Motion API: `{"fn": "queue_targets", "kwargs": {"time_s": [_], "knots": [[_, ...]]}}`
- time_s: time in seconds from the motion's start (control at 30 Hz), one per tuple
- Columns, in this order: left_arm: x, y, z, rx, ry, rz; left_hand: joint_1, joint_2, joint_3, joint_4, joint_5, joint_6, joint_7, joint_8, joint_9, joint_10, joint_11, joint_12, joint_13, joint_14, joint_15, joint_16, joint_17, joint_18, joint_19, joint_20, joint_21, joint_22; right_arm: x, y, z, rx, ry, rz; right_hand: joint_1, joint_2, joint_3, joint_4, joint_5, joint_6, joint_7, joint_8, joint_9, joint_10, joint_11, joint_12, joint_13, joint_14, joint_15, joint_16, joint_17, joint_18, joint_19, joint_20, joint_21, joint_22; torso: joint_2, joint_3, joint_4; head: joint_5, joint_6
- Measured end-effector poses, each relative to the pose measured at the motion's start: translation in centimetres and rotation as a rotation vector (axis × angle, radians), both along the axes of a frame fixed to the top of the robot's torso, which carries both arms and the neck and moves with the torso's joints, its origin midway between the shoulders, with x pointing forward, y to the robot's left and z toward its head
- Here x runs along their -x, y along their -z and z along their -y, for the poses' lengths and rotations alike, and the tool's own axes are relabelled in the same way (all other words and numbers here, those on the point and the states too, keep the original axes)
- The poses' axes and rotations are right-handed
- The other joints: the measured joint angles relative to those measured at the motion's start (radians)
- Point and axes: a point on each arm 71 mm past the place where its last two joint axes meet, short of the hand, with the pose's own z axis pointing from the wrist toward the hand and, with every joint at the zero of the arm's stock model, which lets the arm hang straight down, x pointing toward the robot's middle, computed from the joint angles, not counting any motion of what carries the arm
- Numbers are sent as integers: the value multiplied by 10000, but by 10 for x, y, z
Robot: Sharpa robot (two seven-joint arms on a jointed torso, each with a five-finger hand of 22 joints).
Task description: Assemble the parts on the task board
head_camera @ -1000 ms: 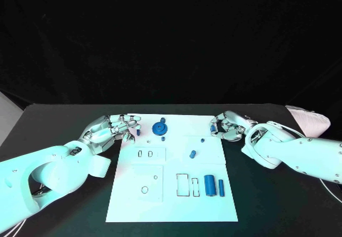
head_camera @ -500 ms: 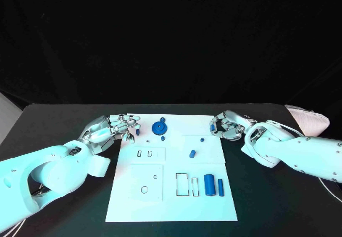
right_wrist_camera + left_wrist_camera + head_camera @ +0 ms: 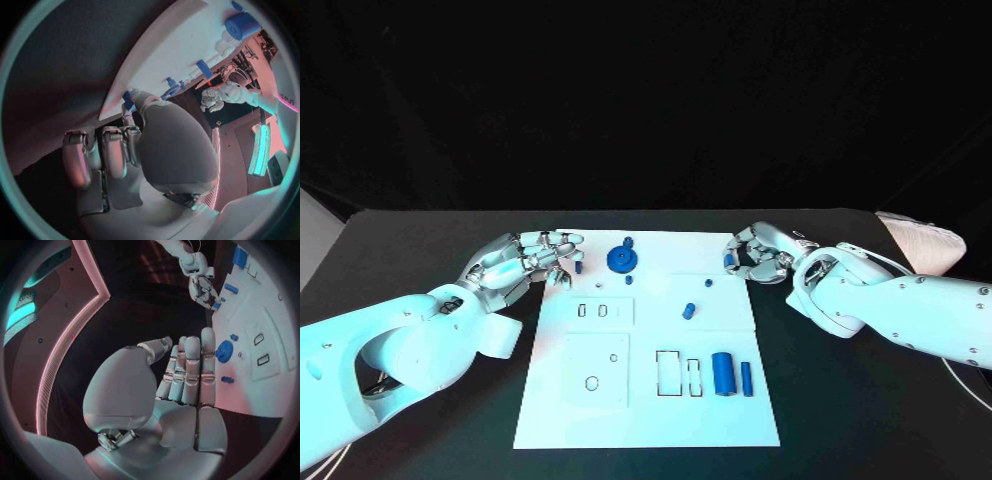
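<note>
The white task board (image 3: 574, 420) lies in the middle of the table. Near its far edge stands a round blue part (image 3: 623, 261), also seen in the left wrist view (image 3: 224, 351). My left hand (image 3: 528, 260) hovers at the board's far left corner, fingers extended and holding nothing; a small blue piece (image 3: 577, 266) lies on the board just beside its fingertips (image 3: 227, 379). My right hand (image 3: 762, 254) hovers at the far right edge, curled, pinching a small blue piece (image 3: 128, 100) at its fingertips. A blue cylinder (image 3: 723, 373) and a thin blue bar (image 3: 747, 380) lie nearer me.
Small blue pieces sit mid-board (image 3: 688, 311), (image 3: 710, 283), (image 3: 629, 281). Outlined slots show on the board (image 3: 593, 311), (image 3: 678, 373), and an oval hole (image 3: 594, 383). A pale bundle (image 3: 923, 240) lies at the table's far right.
My right hand has drifted slightly toward the far edge, still holding its small piece. The left hand and the parts on the board have stayed where they were.
</note>
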Motion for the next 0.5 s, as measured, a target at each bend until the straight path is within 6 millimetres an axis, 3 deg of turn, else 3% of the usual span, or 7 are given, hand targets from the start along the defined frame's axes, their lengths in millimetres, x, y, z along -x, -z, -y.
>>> {"fn": "queue_targets", "kwargs": {"time_s": [0.13, 0.5], "knots": [[0, 0, 0, -1, 1, -2, 0, 0, 0, 0, 0, 0, 0, 0, -1, 0, 0, 0, 0, 0, 0, 0, 0, -1, 0, 0, 0, 8, 0, -1, 0, -8, -1, 83, -23, -29, 165, -168, -35, 65, 0, 322, 9, 8, -170, 40, 2, 11, -130, 0, 0, 0, 0, -142, 0, -1, 0, 0, -1, 3, -6], [0, 0, 0, -5, -1, -7, 0, 0, 0, 1, 0, 0, 0, 0, -2, 0, 0, -1, 3, 0, 0, 0, 1, 0, 1, 0, -4, 7, 3, -3, -4, -64, 74, 456, -102, 110, 310, -315, -60, 71, -6, 340, 7, -8, -258, 39, 7, -7, -220, 0, -1, 0, -1, -213, 0, -2, -3, 1, -1, 13, -9]]}}
